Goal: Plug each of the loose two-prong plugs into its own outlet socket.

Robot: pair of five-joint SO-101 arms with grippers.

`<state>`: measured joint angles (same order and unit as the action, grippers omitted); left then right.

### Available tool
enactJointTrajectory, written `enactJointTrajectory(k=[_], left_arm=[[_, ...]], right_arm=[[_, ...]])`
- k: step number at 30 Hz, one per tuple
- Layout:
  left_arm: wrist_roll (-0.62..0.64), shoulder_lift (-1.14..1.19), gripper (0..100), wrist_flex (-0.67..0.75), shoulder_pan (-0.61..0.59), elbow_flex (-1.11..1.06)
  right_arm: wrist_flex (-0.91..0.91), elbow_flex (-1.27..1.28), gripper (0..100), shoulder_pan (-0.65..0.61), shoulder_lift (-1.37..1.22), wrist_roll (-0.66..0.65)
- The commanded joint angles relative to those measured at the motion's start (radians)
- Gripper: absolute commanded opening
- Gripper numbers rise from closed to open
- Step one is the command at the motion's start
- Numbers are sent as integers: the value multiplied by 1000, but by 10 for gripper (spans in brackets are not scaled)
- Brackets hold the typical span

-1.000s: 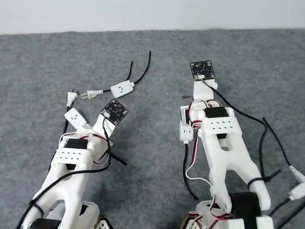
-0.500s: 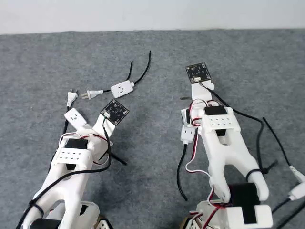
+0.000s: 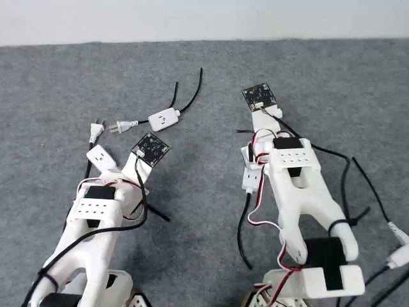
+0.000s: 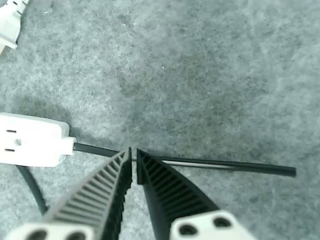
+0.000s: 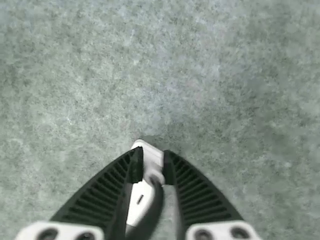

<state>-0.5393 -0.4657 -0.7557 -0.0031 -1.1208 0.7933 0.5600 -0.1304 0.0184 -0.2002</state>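
Note:
My left gripper (image 4: pixel 133 153) is shut on the black cord (image 4: pixel 225 165) that leaves a white outlet socket (image 4: pixel 30 146); that socket (image 3: pixel 101 157) lies just ahead of the left arm. A loose white two-prong plug (image 3: pixel 96 132) lies beyond it, and the plug (image 4: pixel 10 25) also appears in the left wrist view. A second plug (image 3: pixel 124 126) lies prongs outward beside another white socket (image 3: pixel 163 118). My right gripper (image 5: pixel 149 159) is shut on a white socket piece (image 5: pixel 139 200) with a black cord, held just above the carpet. From above, the piece (image 3: pixel 249 176) hangs at the arm's left side.
Grey carpet (image 3: pixel 211 192) covers the table up to a pale wall at the back. Black cords (image 3: pixel 192 96) trail from the far socket. More cables and a white connector (image 3: pixel 399 252) lie at the right edge. Open carpet separates the two arms.
The right arm has swung its wrist to the left, with the white piece still in its gripper. The left arm has hardly moved.

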Motion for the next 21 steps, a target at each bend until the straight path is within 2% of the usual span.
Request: enactJointTrajectory(k=[1,4,8,14,16,20,21], left_arm=[[8,-25,13,25,-8,8],[8,-25,13,25,-9,8],[8,-25,13,25,-12,8],[8,-25,13,25,-12,10],[8,-25,13,25,-14,10],[8,-25,13,25,-14,8],[8,-25,13,25,-14,8]], right_arm=[[41,-8,232,-39,12,135],[76,-40,281,-79,13,216],[91,-54,246,-113,-7,327],[131,-63,210,-113,-93,338],[133,-91,171,-102,-119,336],[133,-130,0,-38,-136,334],[136,-135,20,-12,-133,327]])
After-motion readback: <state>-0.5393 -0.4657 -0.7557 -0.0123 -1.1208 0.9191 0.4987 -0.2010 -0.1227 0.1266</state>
